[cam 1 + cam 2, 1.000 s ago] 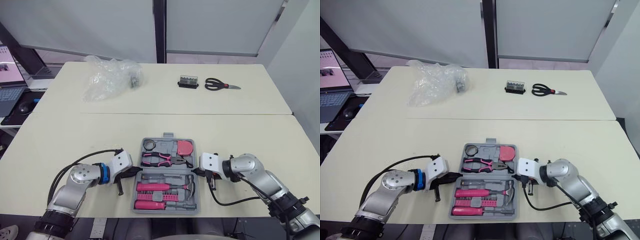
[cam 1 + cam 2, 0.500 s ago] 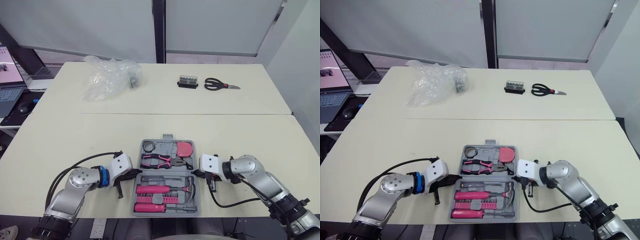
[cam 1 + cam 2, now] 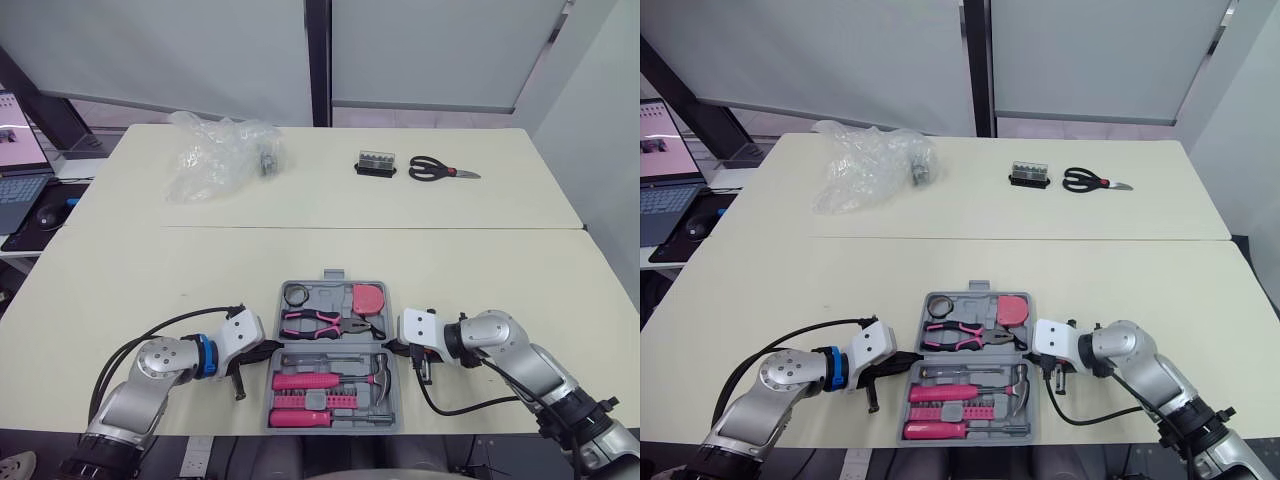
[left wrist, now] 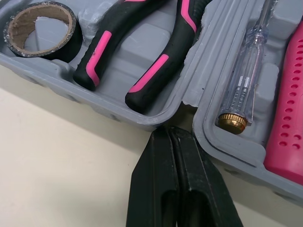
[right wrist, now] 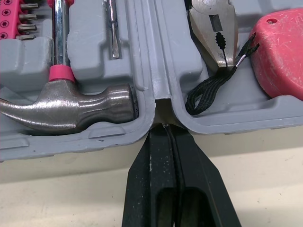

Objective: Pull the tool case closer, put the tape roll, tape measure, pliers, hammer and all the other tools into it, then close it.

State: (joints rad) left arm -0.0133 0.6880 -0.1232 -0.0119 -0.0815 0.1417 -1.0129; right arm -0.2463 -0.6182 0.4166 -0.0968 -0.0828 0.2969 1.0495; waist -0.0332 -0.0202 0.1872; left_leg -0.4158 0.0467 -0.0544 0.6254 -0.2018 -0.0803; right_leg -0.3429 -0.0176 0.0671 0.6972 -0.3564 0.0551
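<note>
Left pincer point(image 4: 171, 135) is pinched flat, fingers pressed together with nothing between them, tips tucked into the side notch of the open grey plastic tool case point(image 4: 156, 116) where its two halves hinge. The right pincer point(image 5: 164, 130) mirrors it in the opposite notch, equally clamped tight and empty. My read: hooking both ends of the hinge gives an even, square grip for dragging the case without twisting it.

Just past the left tips lie the black-and-pink-handled pliers point(image 4: 151, 71), the black tape roll with its cardboard core point(image 4: 72, 42) beyond them, and to the other side a clear-handled tester screwdriver with a brass cap point(image 4: 246, 80). Just ahead of the right tips sits the steel-headed hammer point(image 5: 80, 106) in its moulded bed, and the pink tape measure point(image 5: 279, 52) with its black cord.

Well beyond both pincers, across the table point(image 3: 120, 280), rest black-handled scissors point(image 3: 440, 170) and a small black bit holder point(image 3: 377, 162), probably yet to be packed.

No brand or lettering is readable anywhere.
</note>
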